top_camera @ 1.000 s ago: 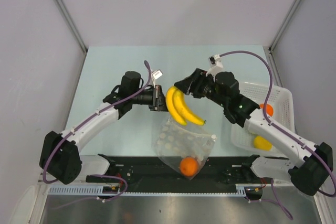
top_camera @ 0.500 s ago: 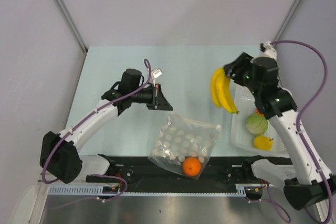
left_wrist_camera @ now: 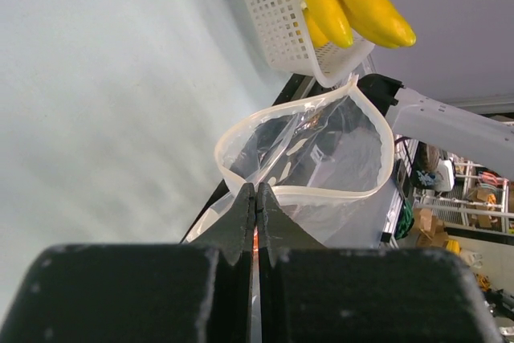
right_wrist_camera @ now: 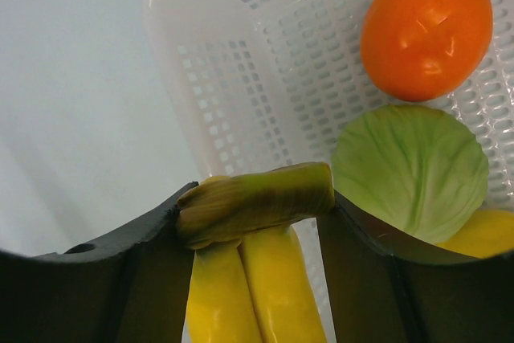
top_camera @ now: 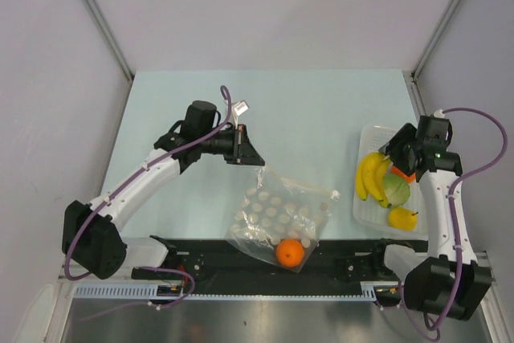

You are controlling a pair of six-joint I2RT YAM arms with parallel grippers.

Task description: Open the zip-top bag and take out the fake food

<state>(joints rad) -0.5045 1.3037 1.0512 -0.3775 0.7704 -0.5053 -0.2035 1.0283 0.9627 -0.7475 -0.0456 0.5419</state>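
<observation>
The clear zip-top bag (top_camera: 277, 216) lies mouth-open near the table's front, with a round orange (top_camera: 290, 254) inside at its lower end. My left gripper (top_camera: 248, 151) is shut on the bag's upper edge; in the left wrist view its fingertips (left_wrist_camera: 255, 192) pinch the zip rim (left_wrist_camera: 321, 195), and the mouth gapes. My right gripper (top_camera: 393, 161) is shut on the stem of the yellow banana bunch (top_camera: 370, 176) and holds it over the basket's left side. The right wrist view shows the stem (right_wrist_camera: 257, 198) clamped between both fingers, with the bananas (right_wrist_camera: 273, 295) hanging below.
The white perforated basket (top_camera: 361, 216) stands at the right edge and holds a pale green cabbage (top_camera: 394, 189), a yellow lemon-like fruit (top_camera: 401, 218) and a round orange fruit (top_camera: 406, 173). A black rail (top_camera: 201, 253) runs along the near edge, partly under the bag.
The right arm carried the banana bunch from above the bag rightward and down over the basket. The left gripper kept its hold on the bag, which settled slightly.
</observation>
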